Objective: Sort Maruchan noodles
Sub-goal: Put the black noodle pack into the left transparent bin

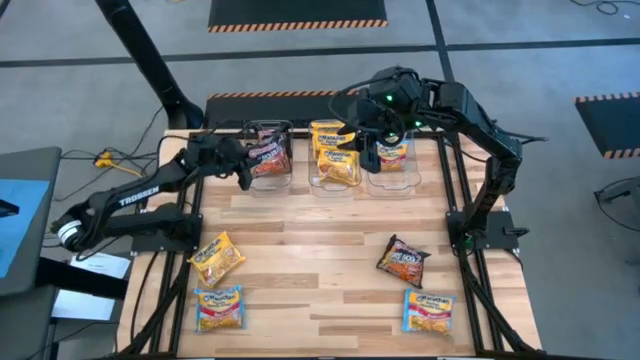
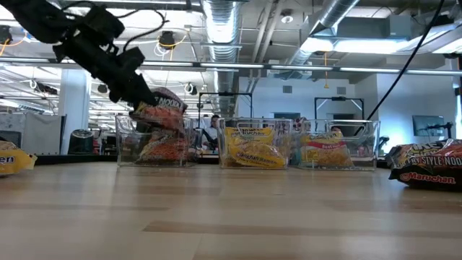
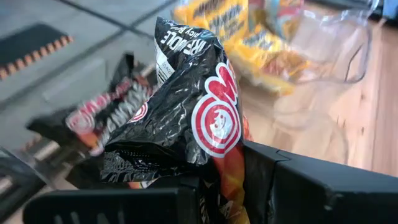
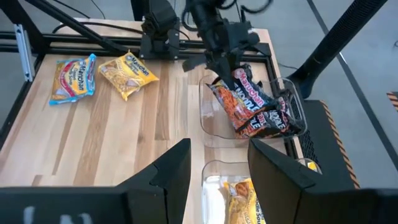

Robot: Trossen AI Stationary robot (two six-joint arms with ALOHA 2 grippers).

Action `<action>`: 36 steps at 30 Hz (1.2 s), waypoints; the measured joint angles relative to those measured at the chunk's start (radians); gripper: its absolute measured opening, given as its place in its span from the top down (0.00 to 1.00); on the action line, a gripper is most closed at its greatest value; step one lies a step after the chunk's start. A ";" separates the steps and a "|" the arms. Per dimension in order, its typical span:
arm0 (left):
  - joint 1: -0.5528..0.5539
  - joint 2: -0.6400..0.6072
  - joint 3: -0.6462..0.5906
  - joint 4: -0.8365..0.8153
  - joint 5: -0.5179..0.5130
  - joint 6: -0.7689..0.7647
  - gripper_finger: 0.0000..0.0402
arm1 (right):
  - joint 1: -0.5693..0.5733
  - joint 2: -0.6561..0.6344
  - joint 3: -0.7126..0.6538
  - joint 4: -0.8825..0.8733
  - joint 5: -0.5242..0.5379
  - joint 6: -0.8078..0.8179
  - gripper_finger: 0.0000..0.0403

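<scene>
My left gripper [image 1: 247,168] [image 2: 148,101] is shut on a dark red-black Maruchan packet [image 3: 186,112] [image 2: 164,108], above the left clear tub [image 1: 268,182] on the table's far side. That tub has more dark packets [image 4: 264,121] lying in it. The middle tub [image 1: 335,180] holds yellow packets and the right tub [image 1: 392,178] a yellow one with a red and white label. My right gripper [image 1: 366,138] [image 4: 217,171] hovers open over the middle and right tubs, touching nothing. Loose on the table lie a yellow packet [image 1: 217,257], two blue-yellow packets [image 1: 218,307] [image 1: 430,310] and a dark one [image 1: 403,262]. My left gripper pinches the dark red-black packet by one end [image 3: 221,177] between its two fingers [image 3: 292,180]. It comes slanting down from the table's left. The packet sticks out beyond the fingertips, crumpled, lifted clear of the table at the height of the left tub's rim [image 2: 155,119].
The three tubs stand in a row along the far edge. The right arm's links [image 1: 490,150] reach in from the table's right side. Bare wood [image 1: 310,260] lies between the loose packets in the near half. People and room fittings show beyond the table in the low view.
</scene>
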 joint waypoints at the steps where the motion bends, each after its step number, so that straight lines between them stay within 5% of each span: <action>1: 0.011 0.018 0.000 0.000 0.017 0.000 0.87 | 0.000 0.000 0.000 0.001 0.000 0.003 0.54; 17: 0.081 0.254 0.000 0.176 0.175 0.020 0.87 | 0.001 0.007 0.000 0.002 0.000 0.007 0.54; 36: 0.083 0.350 0.002 0.201 0.076 0.076 0.85 | 0.001 0.007 0.000 0.002 0.000 0.007 0.54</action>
